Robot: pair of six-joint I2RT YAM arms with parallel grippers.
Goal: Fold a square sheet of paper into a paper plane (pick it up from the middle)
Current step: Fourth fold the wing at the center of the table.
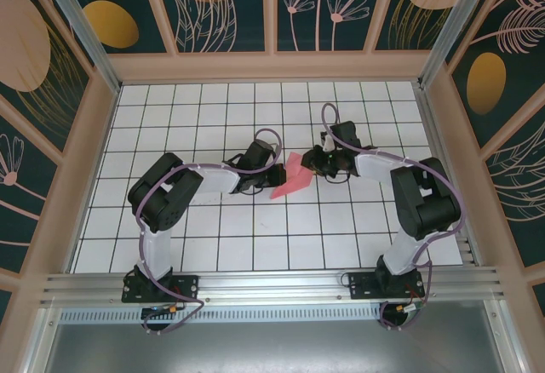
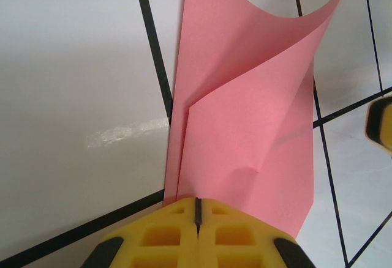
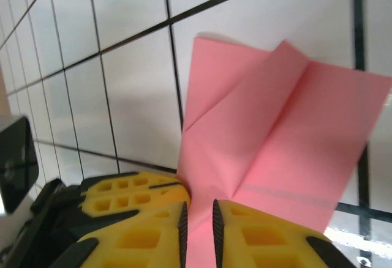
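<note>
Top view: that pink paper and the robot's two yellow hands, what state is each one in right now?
pink-red sheet of thin paper: partly folded with creased flaps, one edge curling up off the board, not yet a plane.
left yellow hand: shut on the paper's near edge.
right yellow hand: slightly open, the paper lying beneath its fingers.

White-and-black arms [image 1: 160, 220] are being looped by lilac cables [image 1: 327, 122], and yellow cut-out fingers [image 2: 162, 238] are being edged in black.
</note>
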